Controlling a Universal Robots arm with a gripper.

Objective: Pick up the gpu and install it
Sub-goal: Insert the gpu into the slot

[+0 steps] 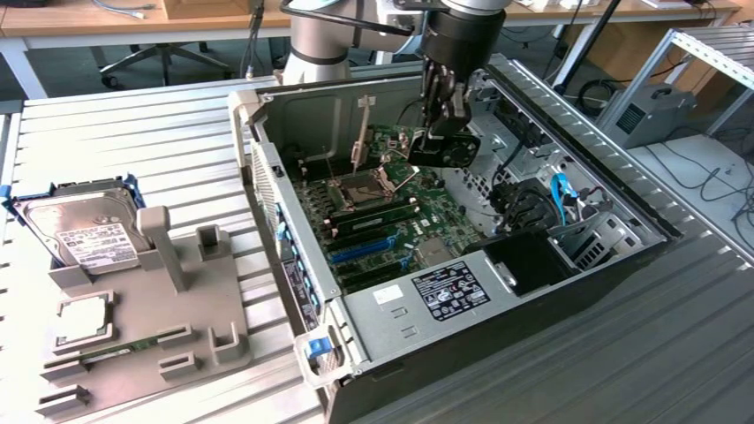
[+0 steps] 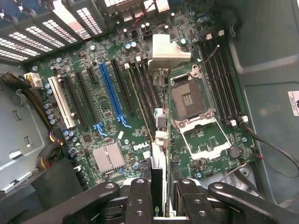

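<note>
The gpu [image 1: 447, 149], with its black round fan shroud, hangs inside the open computer case [image 1: 389, 331], above the green motherboard [image 1: 395, 225]. My gripper [image 1: 443, 119] comes down from above and is shut on its top edge. From the wrist I see the gpu [image 2: 159, 154] edge-on between my black fingers [image 2: 140, 198], its silver bracket [image 2: 167, 52] pointing away. The card hovers over the board between the blue slot [image 2: 110, 95] and the cpu socket [image 2: 191, 100], apart from both.
In the exterior view's left stands a grey fixture [image 1: 177, 331] holding a silver hard drive [image 1: 80, 231], a cpu [image 1: 80, 320] and a memory stick [image 1: 116, 347]. Case walls, blue cables [image 1: 561, 196] and a drive cage [image 1: 589, 238] surround the board.
</note>
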